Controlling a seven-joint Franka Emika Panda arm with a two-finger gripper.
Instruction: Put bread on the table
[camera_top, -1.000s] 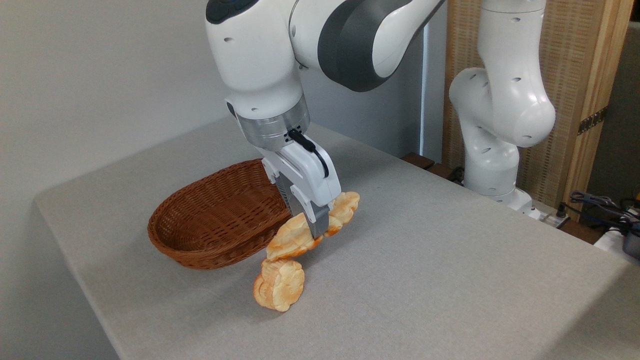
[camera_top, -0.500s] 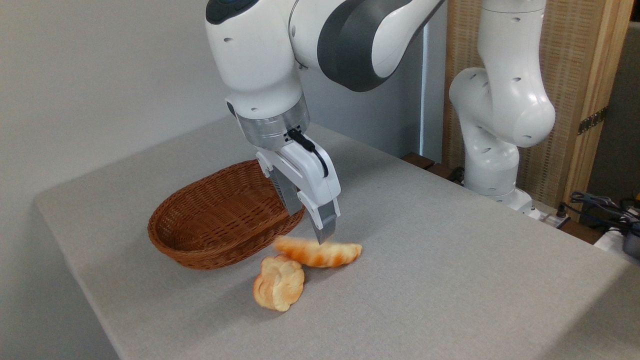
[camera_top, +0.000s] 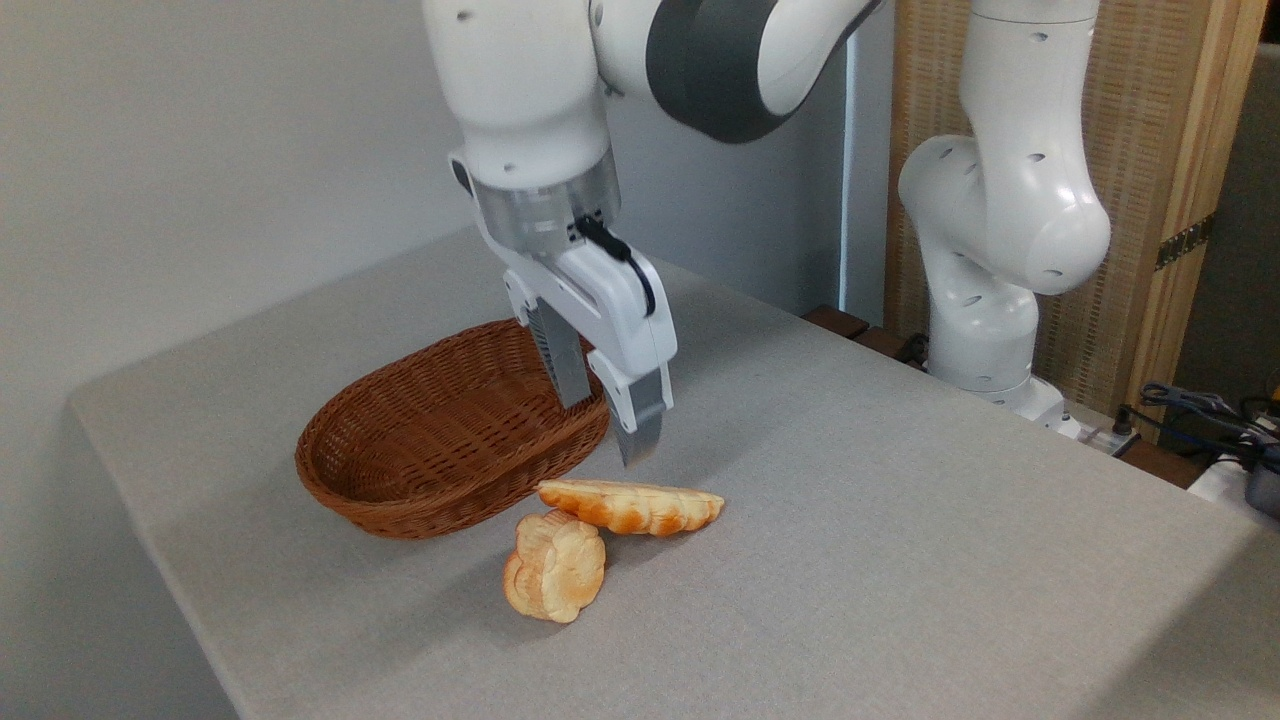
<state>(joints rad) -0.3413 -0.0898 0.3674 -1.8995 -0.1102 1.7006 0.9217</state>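
Observation:
The bread (camera_top: 632, 506), a long golden-orange pastry with a ridged edge, lies flat on the grey table (camera_top: 850, 520) just in front of the wicker basket (camera_top: 450, 440). Its left end touches the round lobed bun (camera_top: 555, 567). My gripper (camera_top: 605, 428) hangs open a short way above the bread, fingers pointing down, nothing between them. One finger (camera_top: 637, 428) shows in front of the basket's right rim; the other hangs to the right of it over the table.
The brown oval basket shows nothing inside. The arm's white base (camera_top: 985, 330) stands at the table's back right, with cables (camera_top: 1200, 405) beyond the right edge. A pale wall runs behind the table's left and rear sides.
The gripper opened and let go of the bread, which dropped onto the table and settled flat. The gripper then rose away from it. The bun shifted slightly.

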